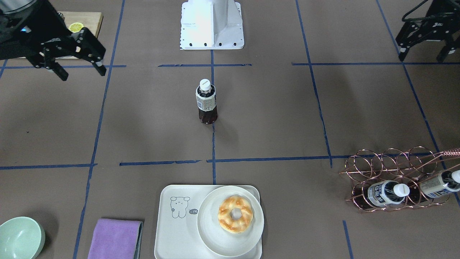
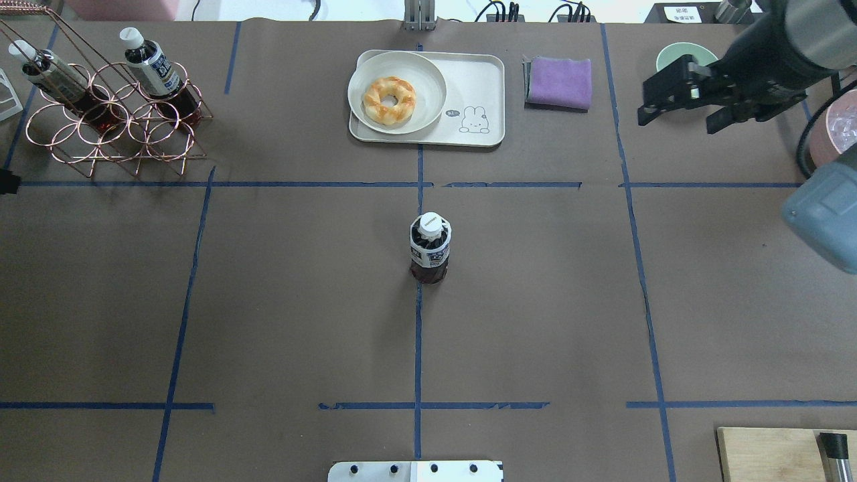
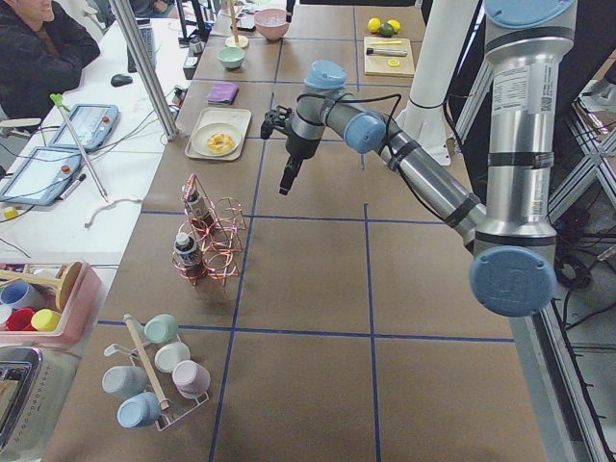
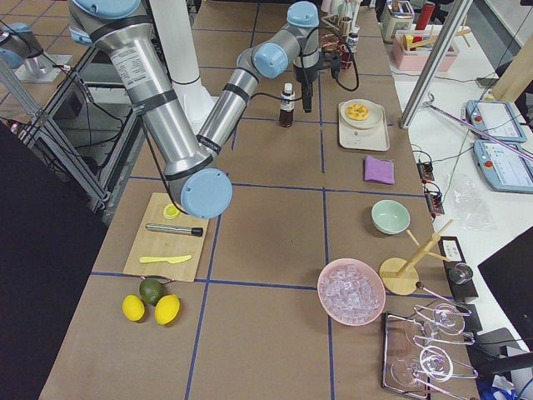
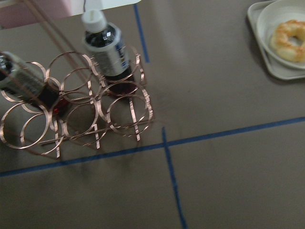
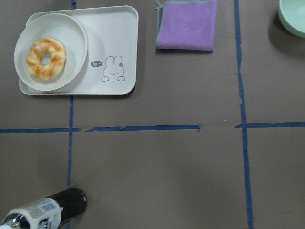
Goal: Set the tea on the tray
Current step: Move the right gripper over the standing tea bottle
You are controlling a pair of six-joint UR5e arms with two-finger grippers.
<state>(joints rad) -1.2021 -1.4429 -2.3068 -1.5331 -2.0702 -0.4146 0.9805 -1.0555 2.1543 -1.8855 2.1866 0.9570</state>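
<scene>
Overhead exterior: tray (image 2: 479,80) holds plate (image 2: 428,84) with doughnut (image 2: 371,104); tea (image 2: 429,249) stands apart.

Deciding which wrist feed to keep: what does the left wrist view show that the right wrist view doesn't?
Left wrist only: the copper wire rack holding two tea bottles. Right wrist only: the lone tea bottle, purple cloth, green bowl and the rabbit drawing on the tray. Both: that tray's end carrying the plate with the doughnut.

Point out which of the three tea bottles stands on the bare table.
The tea upright at the centre of the table, on the blue tape line; the other two bottles lean in the copper wire rack.
</scene>
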